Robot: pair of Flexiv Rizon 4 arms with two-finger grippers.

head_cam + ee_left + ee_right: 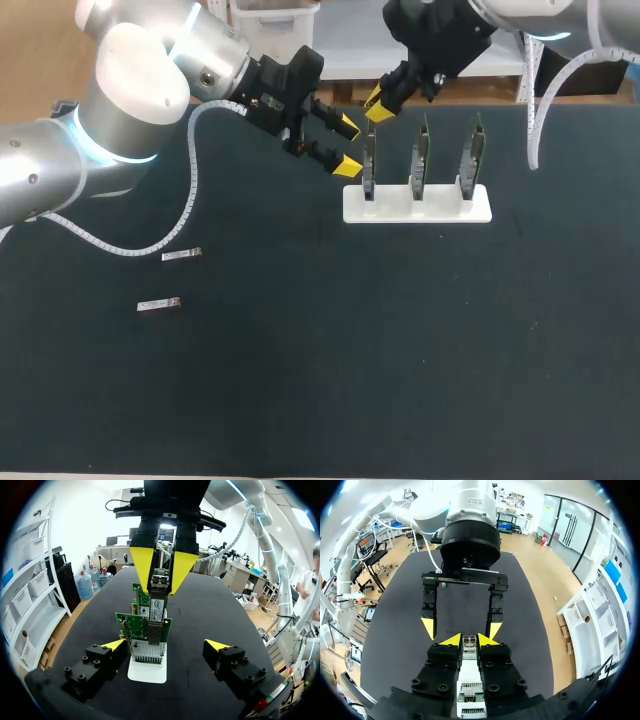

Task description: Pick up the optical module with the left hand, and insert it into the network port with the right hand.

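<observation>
Right claw (468, 640) grips the optical module (159, 582) — long axis along its fingers, nose toward the network card (147, 630); left claw (345, 145) spread wide.

- A white stand (417, 205) sits on the black table (400, 360).
- A middle card (421, 152) and a right card (473, 150) stand upright in it.
- Two silver pieces (181, 255) (159, 304) lie well left of the stand.

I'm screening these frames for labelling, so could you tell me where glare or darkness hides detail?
Head view: light blows out the white shell of the left arm; the right gripper is dark against the light floor and shelf, so what it holds is lost. Left wrist view: bright room behind, yet the optical module in the right gripper reads clearly. Right wrist view: even light, no glare on the module.
</observation>
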